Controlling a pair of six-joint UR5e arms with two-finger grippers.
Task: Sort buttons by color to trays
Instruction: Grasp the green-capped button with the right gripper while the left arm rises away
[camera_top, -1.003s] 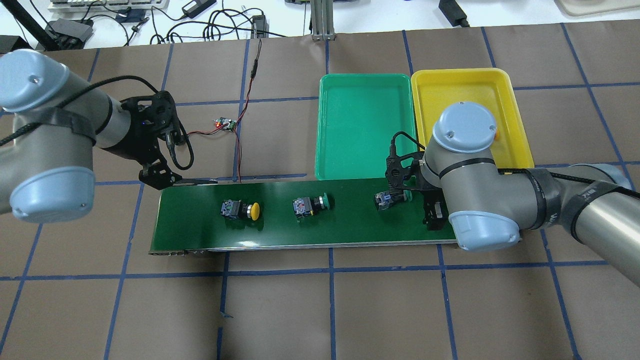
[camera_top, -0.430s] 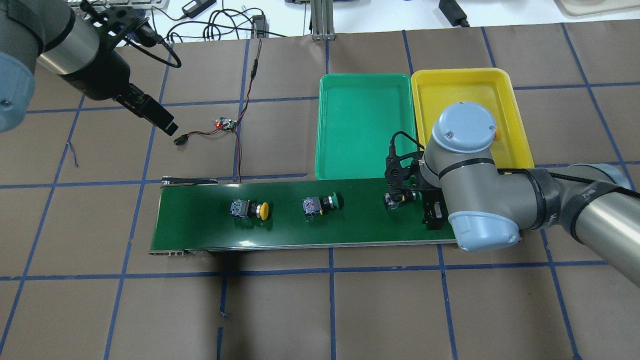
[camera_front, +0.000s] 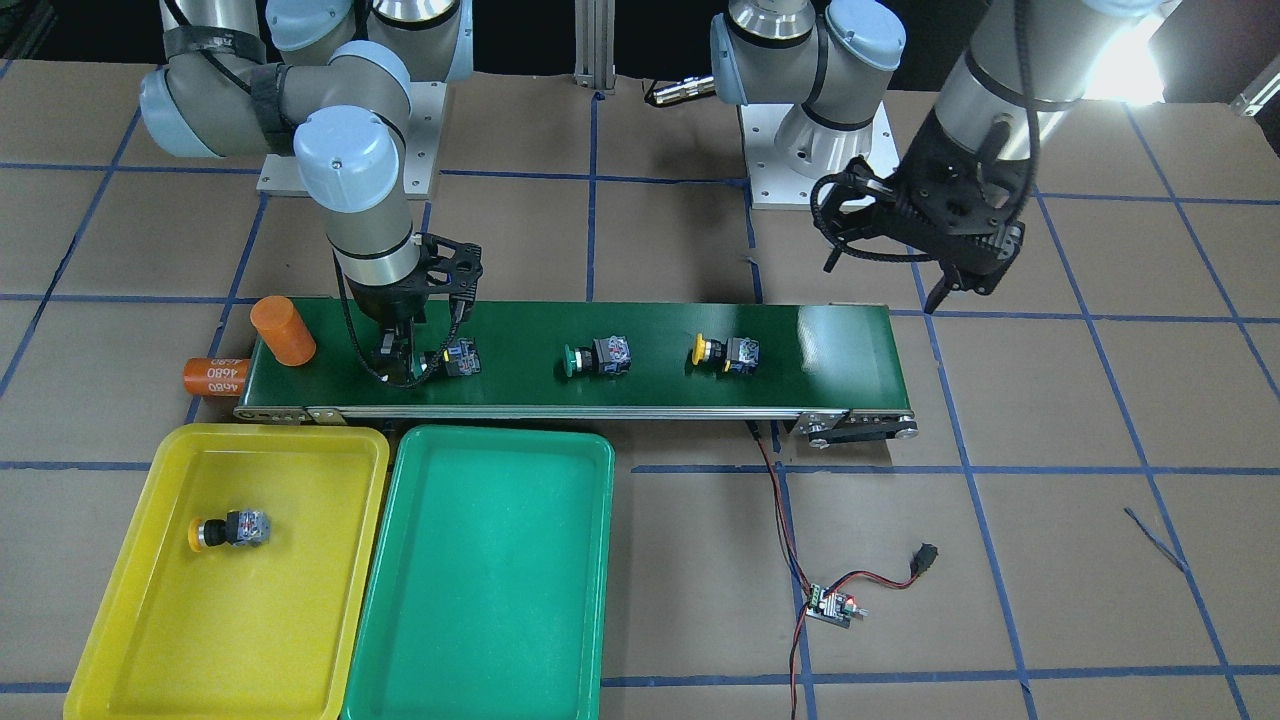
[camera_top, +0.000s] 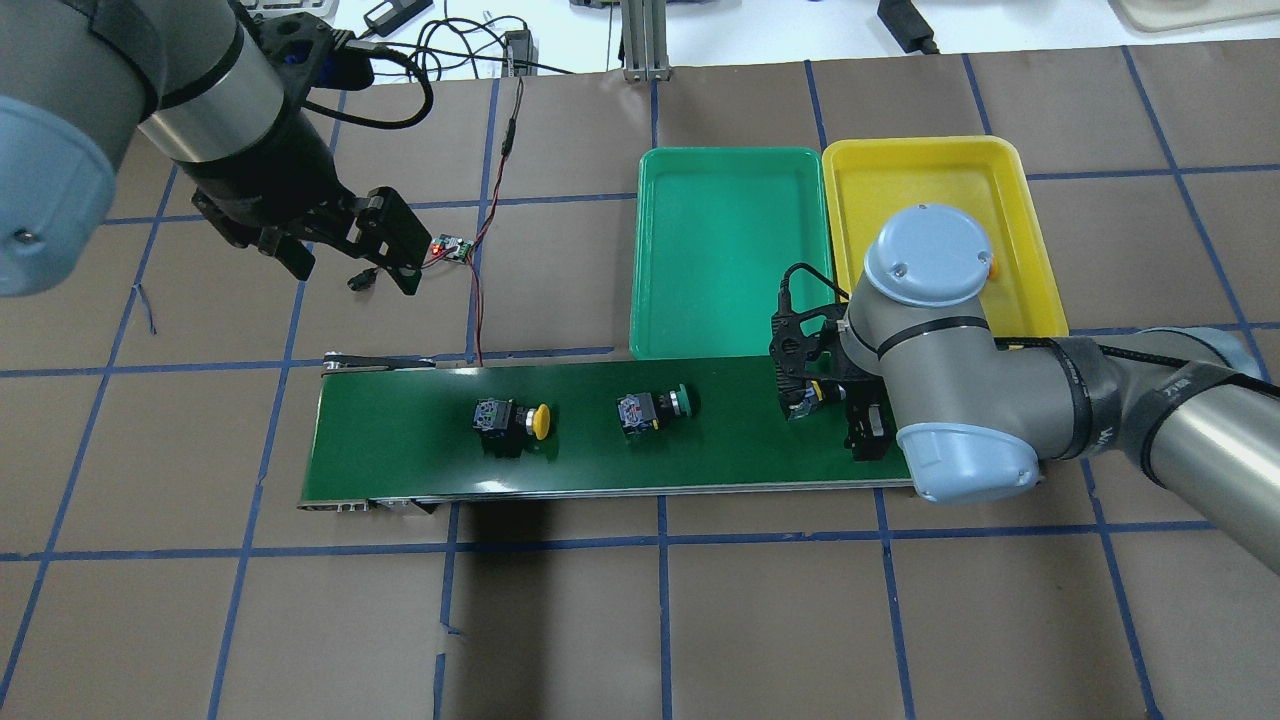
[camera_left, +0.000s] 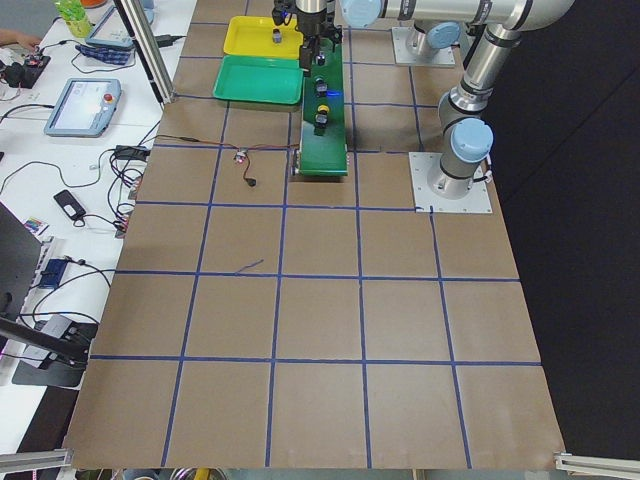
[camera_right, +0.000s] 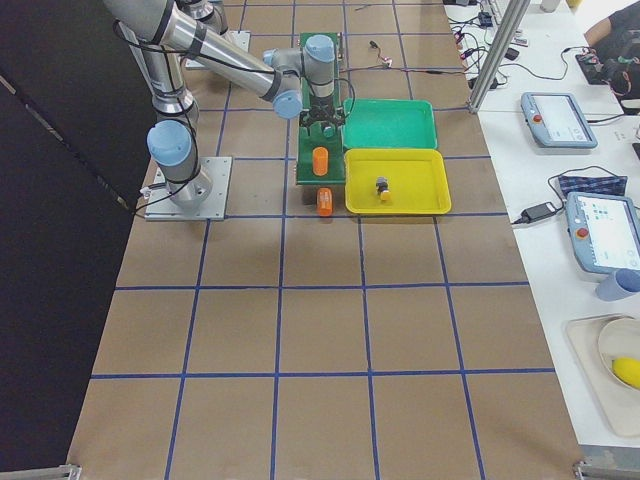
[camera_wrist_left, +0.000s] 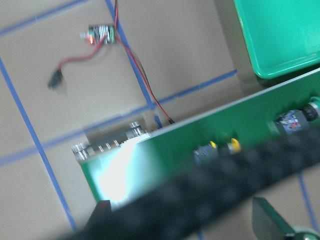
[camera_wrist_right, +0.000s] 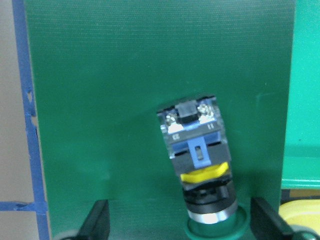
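One green-capped button lies on the dark-green belt between the fingers of my open right gripper, untouched; it also shows in the front view. My right gripper is low over the belt. A second green button and a yellow button lie further left on the belt. Another yellow button lies in the yellow tray. The green tray holds nothing. My left gripper is open and empty, raised behind the belt's left end.
An orange cylinder stands on the belt's end beyond my right gripper; a second one lies off that end. A small circuit board with red and black wires lies on the table under my left gripper.
The buttons have ridden rightward along the belt, and the green one has come between my right fingers. My left arm lifted from the belt's left end and swung back over the board.
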